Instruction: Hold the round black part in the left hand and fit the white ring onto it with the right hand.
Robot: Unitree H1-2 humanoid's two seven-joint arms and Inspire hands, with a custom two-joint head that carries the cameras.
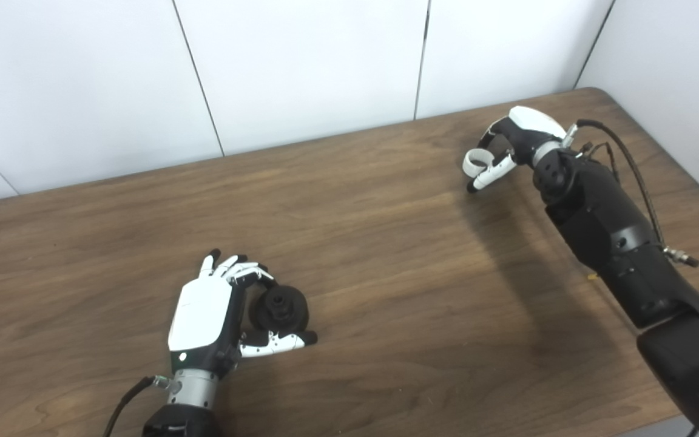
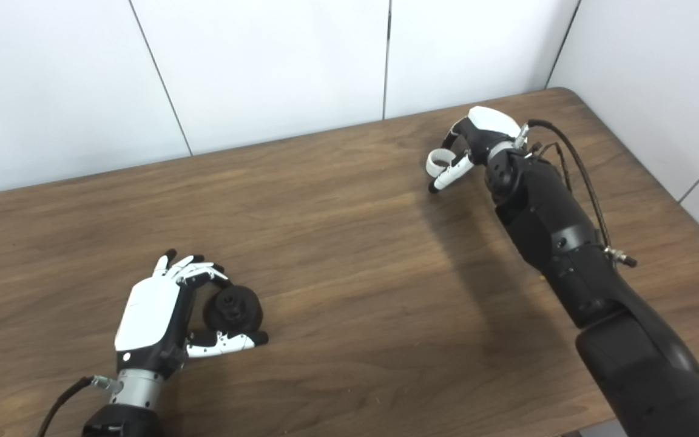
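The round black part (image 1: 280, 308) rests on the wooden table (image 1: 374, 243) at the front left. My left hand (image 1: 216, 315) curls around it, fingers behind and thumb in front, closed against its sides. The white ring (image 1: 477, 160) is at the far right of the table, between the fingers and thumb of my right hand (image 1: 510, 145), which is closed on it. I cannot tell whether the ring is lifted off the table. The same scene shows in the right eye view, with the black part (image 2: 234, 309) and the ring (image 2: 440, 159).
White wall panels (image 1: 325, 60) stand right behind the table's far edge and along its right side. The right forearm (image 1: 616, 237) with a loose cable stretches over the table's right part.
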